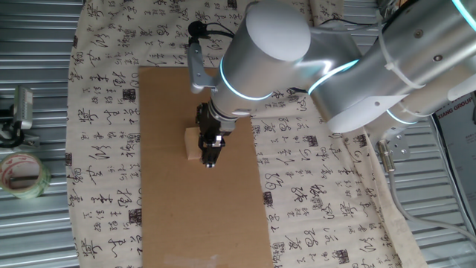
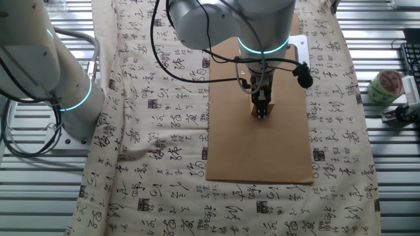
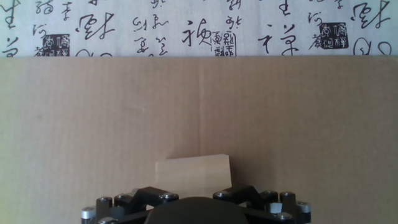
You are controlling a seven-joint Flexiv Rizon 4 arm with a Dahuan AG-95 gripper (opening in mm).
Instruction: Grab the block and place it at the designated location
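The block (image 1: 193, 144) is a pale tan wooden cube resting on the brown cardboard sheet (image 1: 167, 201). My gripper (image 1: 211, 158) points straight down right against the block's right side and covers part of it. In the hand view the block (image 3: 193, 175) sits centred just beyond the gripper body, and the fingertips are hidden. In the other fixed view my gripper (image 2: 261, 110) stands over the cardboard (image 2: 259, 157) and hides the block. I cannot tell whether the jaws hold the block. The black ring outline is not visible in any view.
The cardboard lies on a cloth printed with calligraphy (image 1: 104, 149). A clear tape roll (image 1: 22, 175) sits on the metal surface off the cloth, also visible in the other fixed view (image 2: 384, 85). A cable and small black part (image 2: 303, 75) hang beside the wrist.
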